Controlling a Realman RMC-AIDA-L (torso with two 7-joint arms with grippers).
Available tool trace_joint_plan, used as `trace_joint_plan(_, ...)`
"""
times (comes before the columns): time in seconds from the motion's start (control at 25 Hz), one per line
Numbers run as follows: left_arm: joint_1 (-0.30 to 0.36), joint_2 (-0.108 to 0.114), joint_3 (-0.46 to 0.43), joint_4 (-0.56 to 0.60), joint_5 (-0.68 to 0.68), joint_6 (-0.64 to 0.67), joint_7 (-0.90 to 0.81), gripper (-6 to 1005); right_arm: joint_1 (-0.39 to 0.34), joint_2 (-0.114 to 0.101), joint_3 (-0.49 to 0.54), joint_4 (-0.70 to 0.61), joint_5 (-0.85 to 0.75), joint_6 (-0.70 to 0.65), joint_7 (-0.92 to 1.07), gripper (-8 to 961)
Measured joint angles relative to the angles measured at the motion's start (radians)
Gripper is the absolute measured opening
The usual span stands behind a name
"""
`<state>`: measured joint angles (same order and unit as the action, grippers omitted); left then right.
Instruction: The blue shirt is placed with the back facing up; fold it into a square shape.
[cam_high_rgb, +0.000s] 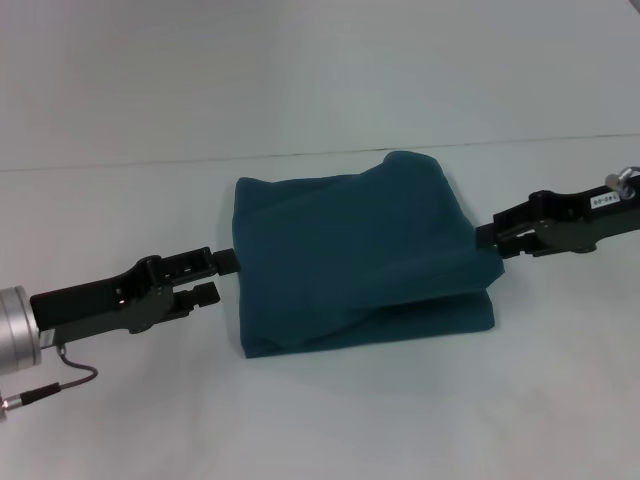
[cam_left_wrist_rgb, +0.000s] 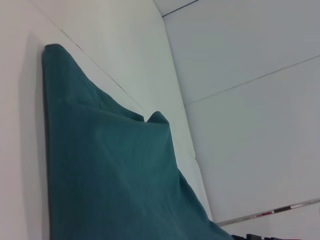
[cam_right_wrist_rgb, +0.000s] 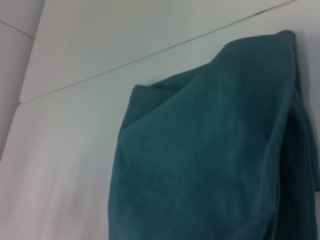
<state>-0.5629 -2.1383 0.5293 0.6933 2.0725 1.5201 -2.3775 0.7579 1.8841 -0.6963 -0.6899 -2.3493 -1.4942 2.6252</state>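
Lying folded into a rough square at frame centre on the white counter (cam_high_rgb: 330, 420), the blue shirt (cam_high_rgb: 350, 260) runs slightly wider than deep, layers stacked. The left hand (cam_high_rgb: 222, 276), fingers parted, sits at its left edge. The right hand (cam_high_rgb: 492, 240) touches its right edge; I cannot tell its grip.

Bright, even overhead light; soft shadows under the blue shirt (cam_high_rgb: 355, 255), mild blur

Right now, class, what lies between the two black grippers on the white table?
In the head view, only the folded teal-blue fabric shirt lies between the left gripper and right gripper.
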Motion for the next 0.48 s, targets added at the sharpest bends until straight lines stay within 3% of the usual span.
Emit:
trace_joint_plan(0.16,0.0,-0.001,0.0,0.0,0.0,0.0,0.0,750,0.002,0.015,-0.012,0.001,0.0,0.02,0.0,432)
trace_joint_plan(0.48,0.001,-0.002,0.0,0.0,0.0,0.0,0.0,751,0.002,0.013,-0.013,0.002,0.001,-0.005,0.024,398)
